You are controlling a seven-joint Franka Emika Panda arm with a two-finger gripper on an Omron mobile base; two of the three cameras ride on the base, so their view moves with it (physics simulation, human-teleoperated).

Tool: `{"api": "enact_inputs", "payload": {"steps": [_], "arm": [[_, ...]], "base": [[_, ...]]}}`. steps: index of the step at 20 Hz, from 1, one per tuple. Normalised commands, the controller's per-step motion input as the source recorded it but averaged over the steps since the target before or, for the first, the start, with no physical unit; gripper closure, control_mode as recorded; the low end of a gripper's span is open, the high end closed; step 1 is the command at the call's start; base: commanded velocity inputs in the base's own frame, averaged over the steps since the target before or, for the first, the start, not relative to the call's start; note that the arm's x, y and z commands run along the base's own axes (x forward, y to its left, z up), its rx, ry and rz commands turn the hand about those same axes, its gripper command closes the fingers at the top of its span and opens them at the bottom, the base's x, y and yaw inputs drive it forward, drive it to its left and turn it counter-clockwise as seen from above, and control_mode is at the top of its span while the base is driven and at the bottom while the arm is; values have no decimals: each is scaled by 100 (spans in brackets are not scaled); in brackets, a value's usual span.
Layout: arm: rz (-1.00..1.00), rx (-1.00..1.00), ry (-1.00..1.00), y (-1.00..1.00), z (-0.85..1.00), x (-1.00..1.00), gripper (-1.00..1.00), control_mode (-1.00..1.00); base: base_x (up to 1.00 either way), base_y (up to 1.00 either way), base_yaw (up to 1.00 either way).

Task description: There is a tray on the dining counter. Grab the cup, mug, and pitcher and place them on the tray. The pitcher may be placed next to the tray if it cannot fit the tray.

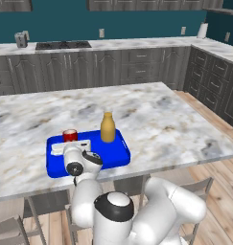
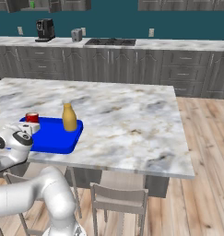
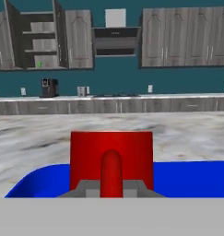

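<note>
- Tray (image 1: 115, 155), bright blue, lying flat on the dining counter (image 1: 161, 124) near its front edge; also seen in the right base view (image 2: 53, 136) and across the lower hand view (image 3: 187, 177).
- Pitcher (image 1: 107, 127), yellow-orange, standing upright inside the tray by its far rim, toward the right side; same placement in the right base view (image 2: 69, 118).
- Mug (image 1: 70, 135), red, upright at the tray's far left part, well apart from the pitcher; seen also at (image 2: 32, 117).
- Gripper (image 1: 72, 146) low over the tray, just in front of the mug, hand level and pointing across the counter; in the right base view at (image 2: 26, 128).
- Hand view: mug (image 3: 111, 159) dead centre, handle facing the camera and rising between the two finger tips (image 3: 85, 190).
- Jaws held apart by what is between them, closed about the mug's handle.
- Mug base hidden behind the hand; resting on the tray floor or lifted: cannot tell.
</note>
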Motion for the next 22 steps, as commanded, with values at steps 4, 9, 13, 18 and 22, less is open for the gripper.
{"api": "enact_inputs", "payload": {"steps": [4,9,13,18,22], "arm": [[0,2,-1,0,0,0,100,-100],[0,1,0,35,-2,0,100,-100],[0,3,0,32,-3,0,100,-100],[0,0,0,2,0,0,100,-100],[0,0,0,0,0,0,-100,-100]], "base": [[0,0,0],[0,0,0],[0,0,0],[0,0,0],[0,0,0]]}}
